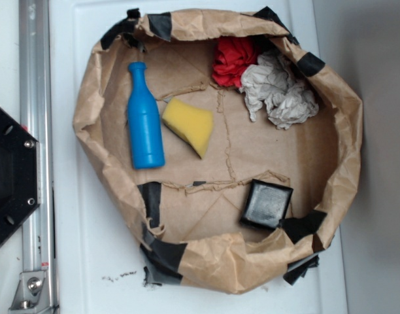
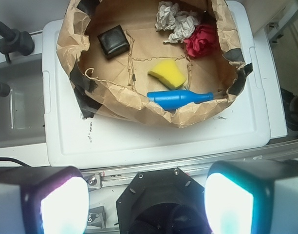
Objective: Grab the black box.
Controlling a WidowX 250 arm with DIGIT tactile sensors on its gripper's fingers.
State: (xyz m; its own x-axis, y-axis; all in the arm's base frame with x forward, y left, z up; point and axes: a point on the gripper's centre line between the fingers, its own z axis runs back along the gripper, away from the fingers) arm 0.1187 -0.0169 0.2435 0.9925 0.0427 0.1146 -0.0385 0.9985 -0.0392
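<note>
Black box (image 1: 267, 204) sits by paper bowl (image 1: 89, 124) wall | gripper (image 2: 145, 202) far back, spread wide, probably empty | reach comes next

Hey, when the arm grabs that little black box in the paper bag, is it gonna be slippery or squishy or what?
The black box looks glossy, so the gripper may slip on it. Its crisp rim and rounded corners suggest rigid plastic, unlikely to squash. It lies flat on the paper, so it probably won't roll, though pushing might slide it.

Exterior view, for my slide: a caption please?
Black box lies untouched in a paper-lined bin beside bottle, sponge.
</note>
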